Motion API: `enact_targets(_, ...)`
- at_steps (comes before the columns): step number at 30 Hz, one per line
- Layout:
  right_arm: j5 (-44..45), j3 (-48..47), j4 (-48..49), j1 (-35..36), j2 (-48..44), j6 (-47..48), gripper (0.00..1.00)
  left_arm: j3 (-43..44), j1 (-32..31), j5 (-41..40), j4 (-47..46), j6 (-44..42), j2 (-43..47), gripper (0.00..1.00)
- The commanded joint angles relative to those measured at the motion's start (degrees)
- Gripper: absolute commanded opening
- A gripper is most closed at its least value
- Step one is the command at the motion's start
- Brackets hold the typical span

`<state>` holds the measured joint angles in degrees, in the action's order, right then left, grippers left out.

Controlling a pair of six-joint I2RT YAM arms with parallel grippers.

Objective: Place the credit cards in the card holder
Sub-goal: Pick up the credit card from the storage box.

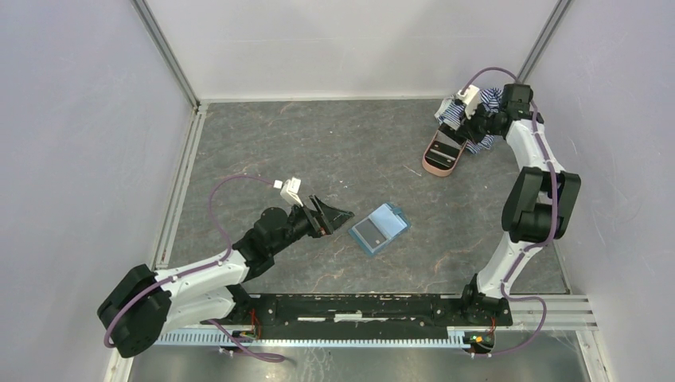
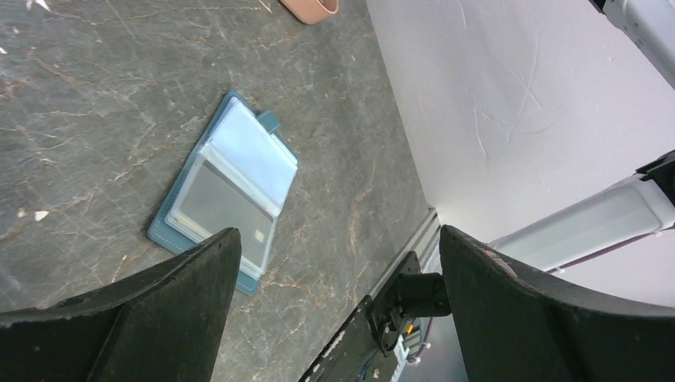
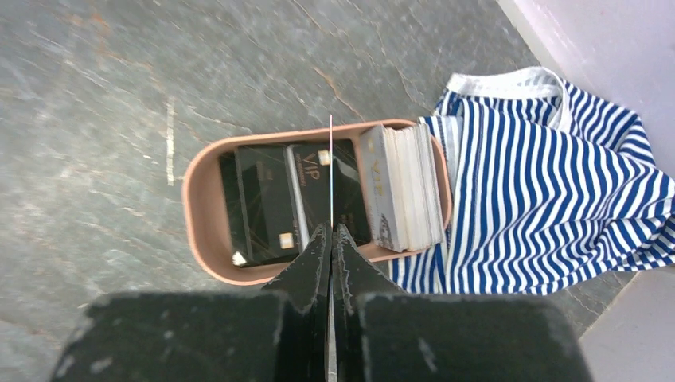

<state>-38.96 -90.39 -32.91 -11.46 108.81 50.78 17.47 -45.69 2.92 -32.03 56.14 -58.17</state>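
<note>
The card holder (image 1: 380, 228) (image 2: 227, 187) is a teal wallet lying open on the table, its clear sleeves facing up. My left gripper (image 1: 334, 215) (image 2: 338, 235) hovers just left of it, open and holding nothing. At the far right, my right gripper (image 1: 455, 134) (image 3: 331, 229) is shut on one credit card (image 3: 331, 159), which I see edge-on as a thin line above the pink oval case (image 1: 440, 161) (image 3: 199, 207). Inside the case lie dark credit cards (image 3: 271, 199) and an upright stack of grey and white cards (image 3: 402, 187).
A blue-and-white striped cloth (image 1: 487, 107) (image 3: 541, 191) lies bunched against the pink case at the back right corner, next to the wall. The arms' base rail (image 1: 358, 310) runs along the near edge of the table.
</note>
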Motion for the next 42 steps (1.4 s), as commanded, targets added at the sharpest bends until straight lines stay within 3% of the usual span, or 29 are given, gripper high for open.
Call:
enact_targets(1, -9.02, 2.12, -1.33, -0.91, -6.35, -3.89, 0.00, -0.63, 0.25, 2.47, -6.81, 2.18, -0.77, 1.00)
enact_targets(10, -24.50, 14.36, -3.38, -1.52, -18.01, -8.07, 0.00, -1.89, 0.16, 6.27, -20.03, 4.68, -3.27, 1.00)
enact_targets(18, -40.34, 25.73, -5.81, -1.46, -24.54, -12.10, 0.00, -1.58, -1.27, 5.85, -25.95, 4.59, -4.77, 1.00)
enact_targets(20, -43.22, 26.06, -12.39, -1.48, -24.26, -6.58, 0.00, -1.41, -2.22, 4.72, -26.67, 3.91, -5.13, 1.00)
enact_targets(22, -45.80, 24.89, -26.20, -1.46, -22.25, 5.44, 0.00, -1.31, -3.06, 3.59, -27.09, 3.45, -5.51, 1.00)
enact_targets(23, -46.99, 23.91, -34.87, -1.50, -20.81, 15.83, 0.00, -1.30, -3.47, 3.11, -27.32, 3.31, -5.73, 1.00)
enact_targets(24, -48.10, 24.32, -38.95, -1.43, -19.62, 17.53, 0.00, -1.30, -3.95, 2.66, -27.61, 3.09, -5.99, 1.00)
enact_targets(30, -49.46, 31.77, -38.28, -1.18, -20.35, 20.88, 0.00, -0.64, -6.29, 0.70, -28.60, 2.23, -8.61, 1.00)
enact_targets(37, -49.46, 44.54, -16.33, 0.18, -29.29, 1.26, 0.00, -0.05, -7.51, -0.04, -31.76, 2.82, -13.61, 1.00)
enact_targets(42, -46.86, 51.09, -6.08, 0.70, -35.15, -6.77, 0.00, -0.31, -7.91, -0.56, -29.92, 3.17, -14.36, 1.00)
